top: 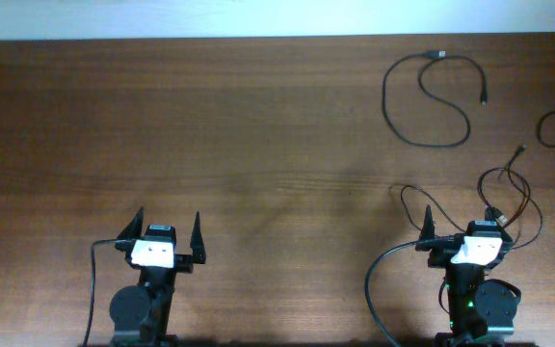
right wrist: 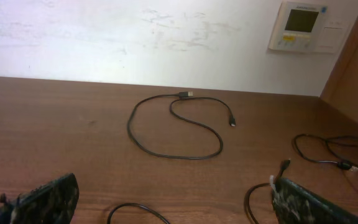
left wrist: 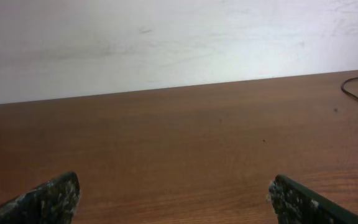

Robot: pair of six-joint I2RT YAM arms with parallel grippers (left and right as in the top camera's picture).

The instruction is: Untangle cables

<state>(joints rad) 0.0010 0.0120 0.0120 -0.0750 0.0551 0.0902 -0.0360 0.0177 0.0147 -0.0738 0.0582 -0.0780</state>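
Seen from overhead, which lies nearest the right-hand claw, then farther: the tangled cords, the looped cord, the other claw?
1. tangled cables, just right of the right gripper.
2. looped cable, toward the far edge.
3. left gripper, far left.

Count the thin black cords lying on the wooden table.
3: an S-looped thin black cord at the far right; a curled thin black cord cut off at the right edge; a tangled thin black cord by the right hand, possibly more than one.
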